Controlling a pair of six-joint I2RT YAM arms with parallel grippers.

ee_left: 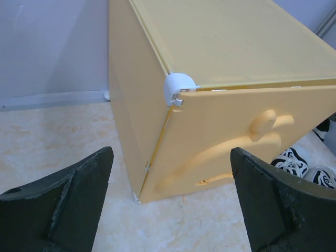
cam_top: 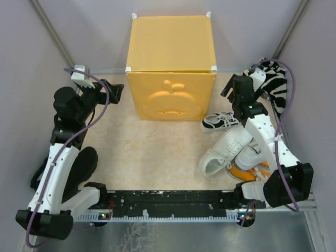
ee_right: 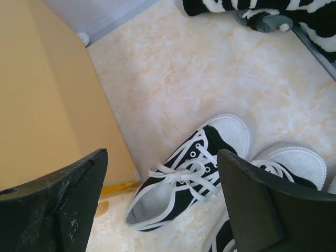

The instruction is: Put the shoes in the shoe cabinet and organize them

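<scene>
The yellow-orange shoe cabinet (cam_top: 170, 68) stands at the back centre with its embossed door (cam_top: 171, 100) closed; it also shows in the left wrist view (ee_left: 226, 79) and the right wrist view (ee_right: 47, 105). Shoes lie in a pile at the right: a black canvas sneaker (cam_top: 219, 122), off-white sneakers (cam_top: 226, 149) and an orange sneaker (cam_top: 242, 172). My left gripper (cam_top: 113, 93) is open and empty, left of the cabinet's front corner. My right gripper (cam_top: 229, 90) is open and empty, above the black sneaker (ee_right: 191, 176); a second black sneaker (ee_right: 286, 163) lies beside it.
A black-and-white zebra-striped fabric bundle (cam_top: 273, 79) lies at the back right, behind the right arm, and shows at the top of the right wrist view (ee_right: 262, 10). Grey walls close in the left, right and back. A black rail (cam_top: 173, 199) runs along the near edge.
</scene>
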